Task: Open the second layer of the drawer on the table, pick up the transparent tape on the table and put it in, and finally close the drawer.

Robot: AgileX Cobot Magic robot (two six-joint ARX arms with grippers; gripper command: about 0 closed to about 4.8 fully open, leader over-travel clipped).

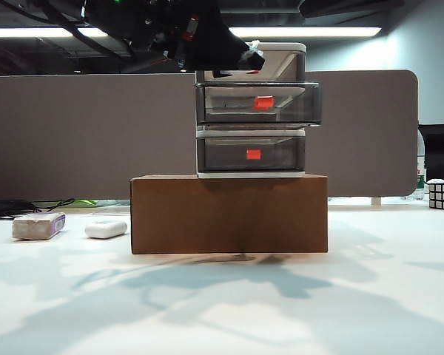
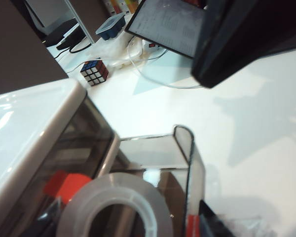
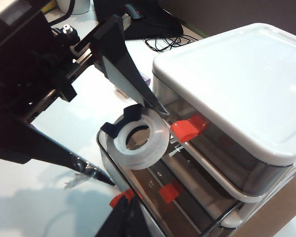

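Note:
The drawer (image 1: 251,122) stands on a cardboard box, its second layer (image 1: 257,103) pulled out toward the camera, red tab in front. In the right wrist view my left gripper (image 3: 133,146) hangs open over that pulled-out second layer (image 3: 153,197). The transparent tape (image 3: 140,139) sits tilted at the tip of one finger, and the other finger is well clear of it. In the left wrist view the transparent tape (image 2: 113,210) lies close below, above the drawer (image 2: 153,153). My right gripper (image 3: 130,212) shows only a dark finger beside the layer's front tab (image 3: 120,198).
A brown cardboard box (image 1: 229,214) carries the cabinet. A white block with a purple label (image 1: 38,225) and a white oval case (image 1: 106,229) lie at the left. A Rubik's cube (image 1: 443,195) sits far right. A grey partition stands behind.

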